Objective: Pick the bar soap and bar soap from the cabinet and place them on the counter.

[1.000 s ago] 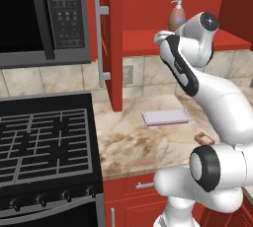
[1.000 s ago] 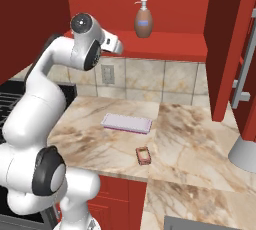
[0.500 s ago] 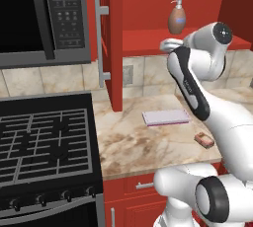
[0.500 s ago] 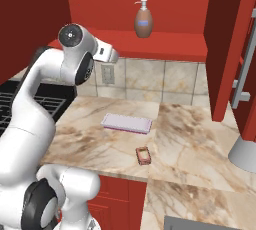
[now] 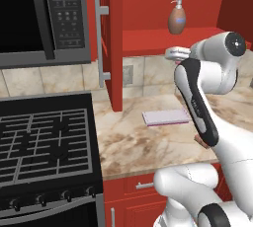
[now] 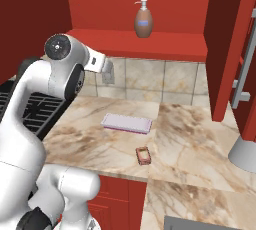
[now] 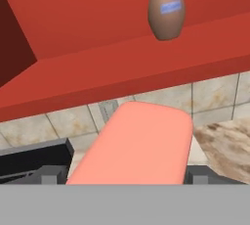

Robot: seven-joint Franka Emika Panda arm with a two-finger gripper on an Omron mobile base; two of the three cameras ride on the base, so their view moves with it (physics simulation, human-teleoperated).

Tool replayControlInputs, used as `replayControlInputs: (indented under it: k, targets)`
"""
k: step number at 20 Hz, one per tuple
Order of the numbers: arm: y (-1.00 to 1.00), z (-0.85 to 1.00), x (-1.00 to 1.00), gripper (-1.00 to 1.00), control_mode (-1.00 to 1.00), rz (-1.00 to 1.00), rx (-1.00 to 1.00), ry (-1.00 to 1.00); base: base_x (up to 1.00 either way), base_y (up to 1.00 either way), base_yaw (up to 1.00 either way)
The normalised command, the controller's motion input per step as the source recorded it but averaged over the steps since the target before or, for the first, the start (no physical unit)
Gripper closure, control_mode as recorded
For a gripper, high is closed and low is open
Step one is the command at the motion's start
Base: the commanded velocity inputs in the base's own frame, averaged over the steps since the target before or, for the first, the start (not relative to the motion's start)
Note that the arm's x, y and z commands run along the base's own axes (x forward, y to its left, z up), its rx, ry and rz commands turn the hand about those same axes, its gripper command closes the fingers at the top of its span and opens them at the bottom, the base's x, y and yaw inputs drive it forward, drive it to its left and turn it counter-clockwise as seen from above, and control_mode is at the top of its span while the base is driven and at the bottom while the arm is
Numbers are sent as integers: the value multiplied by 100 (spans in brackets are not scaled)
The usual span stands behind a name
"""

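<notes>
One salmon bar soap (image 7: 139, 146) lies flat between my dark fingertips (image 7: 44, 163), so my gripper (image 7: 127, 170) is shut on it. It hangs just below the front edge of the red cabinet shelf (image 7: 112, 72). From the base, my gripper (image 5: 175, 53) (image 6: 102, 66) is in the air under that shelf (image 6: 165, 44), above the beige counter (image 6: 190, 124). A second bar soap (image 6: 143, 155) rests on the counter near its front edge, and my arm half hides this bar soap (image 5: 200, 141) in the left base view.
A brown pump bottle (image 5: 176, 18) (image 6: 143, 20) (image 7: 167, 11) stands on the shelf. A lavender pad (image 5: 165, 117) (image 6: 126, 122) lies on the counter. A black stove (image 5: 44, 142) and a microwave (image 5: 39, 18) stand to the left, and a cabinet door with a silver handle (image 5: 101, 43) hangs open.
My gripper has come down and back from the shelf with the bar soap in it. The arm's elbow has swung outward. The soap on the counter has not moved.
</notes>
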Motion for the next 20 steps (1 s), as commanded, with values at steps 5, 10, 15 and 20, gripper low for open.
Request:
replayControlInputs:
  k: [5, 10, 15, 20]
  targets:
    - [7, -1, -29, 100, -100, 0, 1, 0, 0, 0, 0]
    - [9, -7, -22, 100, -100, 0, 4, 0, 0, 0, 0]
    - [5, -26, -22, 100, -100, 0, 4, 4, 0, 0, 0]
    - [2, -42, -17, 100, -100, 0, 1, 8, 0, 0, 0]
